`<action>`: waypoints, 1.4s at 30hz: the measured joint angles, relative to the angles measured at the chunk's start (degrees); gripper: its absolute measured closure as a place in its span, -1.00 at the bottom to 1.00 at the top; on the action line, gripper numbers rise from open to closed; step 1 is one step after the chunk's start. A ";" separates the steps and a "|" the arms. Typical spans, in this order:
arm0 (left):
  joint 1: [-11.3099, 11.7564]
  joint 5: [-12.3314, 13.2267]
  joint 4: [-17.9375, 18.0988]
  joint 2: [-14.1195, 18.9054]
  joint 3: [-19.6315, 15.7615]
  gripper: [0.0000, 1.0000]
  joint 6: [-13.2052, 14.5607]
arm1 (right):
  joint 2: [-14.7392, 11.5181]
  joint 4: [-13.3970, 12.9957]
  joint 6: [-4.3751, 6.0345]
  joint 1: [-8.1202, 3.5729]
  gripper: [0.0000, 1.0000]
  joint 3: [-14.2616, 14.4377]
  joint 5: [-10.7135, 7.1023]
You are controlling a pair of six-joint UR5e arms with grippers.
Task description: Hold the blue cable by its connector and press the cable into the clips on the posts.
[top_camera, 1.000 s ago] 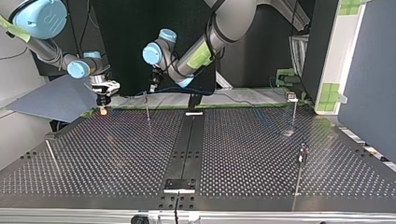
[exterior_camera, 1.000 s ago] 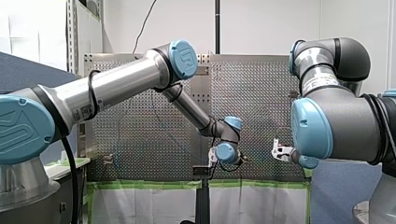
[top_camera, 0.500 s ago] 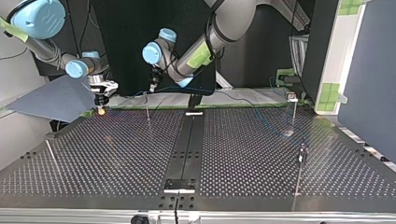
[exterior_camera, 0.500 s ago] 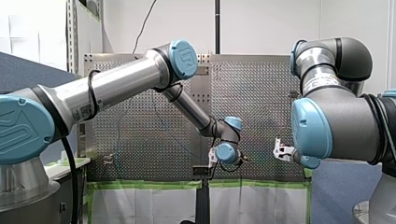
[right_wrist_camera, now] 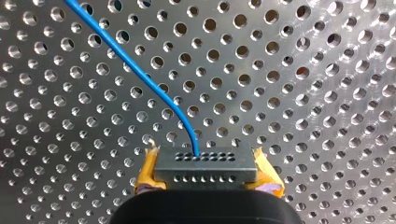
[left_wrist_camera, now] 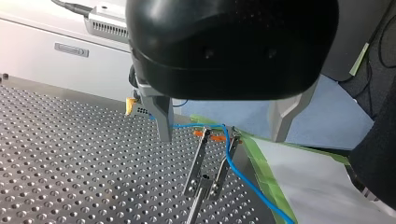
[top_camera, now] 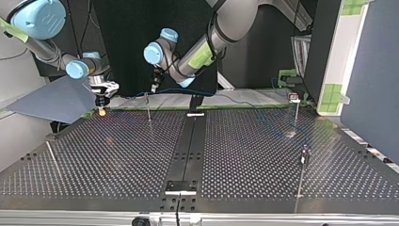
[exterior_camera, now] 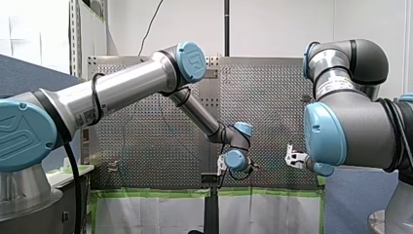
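Connector [right_wrist_camera: 205, 164] pinched in my right gripper [right_wrist_camera: 208, 176], blue cable [right_wrist_camera: 140, 77] passing through my left gripper [left_wrist_camera: 222, 136], its 2 fingers [left_wrist_camera: 163, 121] spread wide

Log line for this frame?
right gripper: shut on connector | blue cable: runs from connector across post top | left gripper: open, straddling cable above post | clip seating: cannot tell

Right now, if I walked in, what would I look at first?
The thin blue cable, running across the silver perforated table into a dark grey connector pinched between the yellow pads of my right gripper. By the table's green-taped edge, it passes the orange-clipped top of a slim metal post, between the open fingers of my left gripper.
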 joint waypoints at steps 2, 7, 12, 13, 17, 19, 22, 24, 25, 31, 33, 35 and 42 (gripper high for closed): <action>0.01 0.03 0.00 -0.01 -0.02 -1.00 0.00 | 0.01 0.00 0.00 0.00 1.00 0.00 0.00; 0.01 0.02 0.00 0.02 -0.04 -1.00 0.00 | 0.02 0.00 0.04 0.00 1.00 0.00 0.00; -0.02 -0.02 0.00 0.01 -0.04 -1.00 0.00 | 0.03 -0.05 0.05 0.01 1.00 0.00 -0.06; -0.02 -0.02 0.00 0.01 -0.05 -1.00 0.00 | 0.02 -0.06 0.05 0.01 1.00 0.00 -0.07; 0.00 0.02 0.00 0.01 -0.04 -1.00 0.00 | 0.02 -0.08 0.05 0.05 1.00 0.00 -0.13; -0.02 0.03 0.00 0.02 -0.04 -1.00 0.00 | 0.00 -0.09 0.05 0.06 1.00 0.00 -0.16; -0.03 0.02 0.00 0.02 -0.04 -1.00 0.00 | 0.02 -0.09 0.05 0.12 1.00 0.00 -0.17; -0.03 0.02 0.00 0.02 -0.04 -1.00 0.00 | 0.02 -0.09 0.05 0.14 1.00 0.00 -0.17; -0.03 0.01 0.00 0.02 -0.04 -1.00 0.00 | 0.01 -0.09 0.05 0.15 1.00 0.00 -0.17; -0.02 -0.03 -0.14 0.02 -0.05 -1.00 0.07 | 0.02 -0.09 0.05 0.17 1.00 0.00 -0.20; -0.02 -0.04 -0.16 0.02 -0.05 -1.00 0.06 | 0.03 -0.09 0.05 0.18 1.00 0.00 -0.22; 0.03 0.00 -0.35 0.02 -0.03 -1.00 0.04 | 0.02 -0.09 0.05 0.19 1.00 0.00 -0.24; 0.27 -0.03 -3.76 0.05 2.21 -1.00 1.18 | 0.03 0.05 -0.26 0.47 1.00 0.04 -0.14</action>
